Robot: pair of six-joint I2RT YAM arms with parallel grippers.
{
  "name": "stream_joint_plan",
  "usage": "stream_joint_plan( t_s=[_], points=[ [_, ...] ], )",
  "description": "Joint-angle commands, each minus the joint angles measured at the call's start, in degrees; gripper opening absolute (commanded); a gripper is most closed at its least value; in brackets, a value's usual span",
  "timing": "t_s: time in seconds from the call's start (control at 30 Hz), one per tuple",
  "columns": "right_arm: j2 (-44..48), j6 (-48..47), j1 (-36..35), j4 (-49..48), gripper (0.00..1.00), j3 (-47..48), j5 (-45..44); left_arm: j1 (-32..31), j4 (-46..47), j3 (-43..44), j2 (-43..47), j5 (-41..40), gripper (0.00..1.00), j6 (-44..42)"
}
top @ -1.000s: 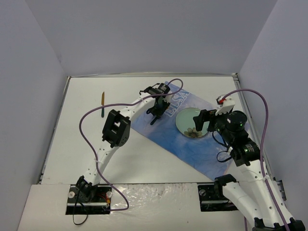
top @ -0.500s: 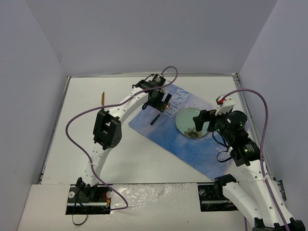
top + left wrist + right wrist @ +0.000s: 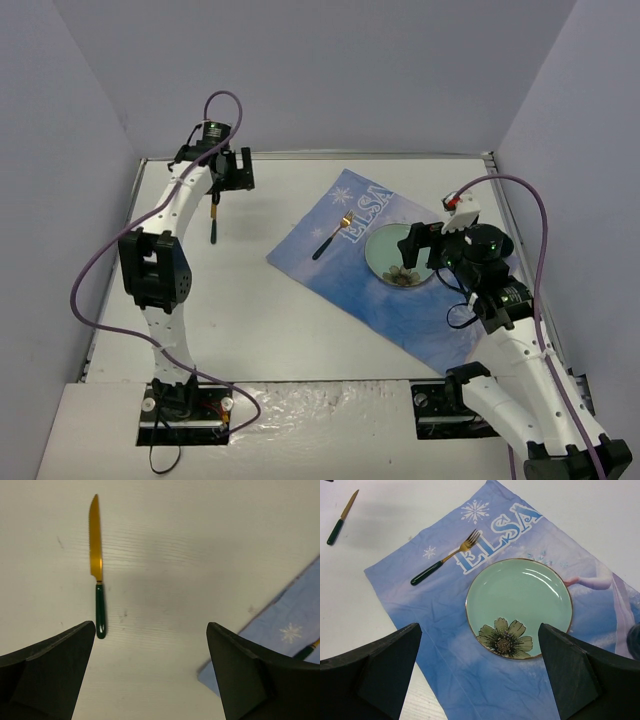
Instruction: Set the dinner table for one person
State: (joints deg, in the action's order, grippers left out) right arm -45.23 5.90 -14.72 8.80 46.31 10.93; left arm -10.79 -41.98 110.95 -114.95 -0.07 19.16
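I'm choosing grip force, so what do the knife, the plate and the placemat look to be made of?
Knife: gold-toned metal blade, judging by its smooth sheen and serrated edge; glossy dark green handle, plastic or enamel, unclear which. Plate: probably glazed ceramic, given the bright reflections and thin gilt rim. Placemat: printed cloth, matte, with soft wrinkles.

We see even, soft overhead light in the top view. The white table [image 3: 280, 330] reads bright w/ no hard shadows, and the walls have a faint violet cast. The left wrist view has a warm, yellowish tint & a broad faint shadow just right of the knife [image 3: 96, 560], which is sharp. The left fingers [image 3: 45, 680] & right fingers [image 3: 575, 675] are near-black w/ little detail. The right wrist view is crisp, w/ small glare streaks on the plate [image 3: 520, 600], far-right part.
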Motion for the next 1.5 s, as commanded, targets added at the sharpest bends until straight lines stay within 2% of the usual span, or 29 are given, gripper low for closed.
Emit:
stream_joint_plan(
  t_s=[0.0,0.2,0.3,0.5,0.77,0.8,0.9,0.97,1.2,1.33,1.47],
  points=[
    [-1.49,-0.17,-0.40,-3.17,1.00,3.17,0.40,4.00,0.96,0.20,-1.41,-1.09,0.86,1.66],
    [-1.88,-0.54,-0.40,-3.09,1.00,3.00,0.23,8.22,-0.65,1.55,-6.66,-1.34,0.73,1.58],
    [-2.16,-0.55,-0.40,-3.16,1.00,2.91,-0.02,9.77,-0.55,1.29,-8.95,-1.27,0.63,1.25],
    [-2.76,-0.80,-0.40,-3.17,1.00,2.91,0.23,10.18,0.16,1.10,-12.15,-1.16,0.47,0.09],
    [-2.57,-0.53,-0.40,-3.08,1.00,2.47,0.49,10.09,2.08,0.29,-14.60,-0.11,0.33,-0.62],
    [-2.38,-0.41,-0.40,-3.02,1.00,2.34,0.49,10.09,2.21,-0.01,-14.73,-0.17,0.29,-0.74],
    [-1.81,-0.15,-0.44,-3.08,1.00,2.08,0.58,10.09,2.82,-0.80,-14.65,-0.23,0.08,-1.26],
    [-1.51,-0.10,-0.40,-3.00,1.00,2.03,0.58,10.09,2.98,-1.59,-14.04,-0.19,0.01,-1.41],
    [-0.29,0.07,-0.40,-3.08,1.00,1.37,1.20,10.09,4.59,-8.50,-8.72,0.07,0.00,-0.30],
    [0.55,-0.22,-0.40,-3.17,1.00,0.80,2.37,10.09,7.52,-16.60,-3.89,1.68,0.00,0.44],
    [0.99,-0.45,-0.43,-3.17,1.00,0.31,3.88,10.09,8.06,-18.49,-2.79,0.98,0.03,-0.08]
  ],
)
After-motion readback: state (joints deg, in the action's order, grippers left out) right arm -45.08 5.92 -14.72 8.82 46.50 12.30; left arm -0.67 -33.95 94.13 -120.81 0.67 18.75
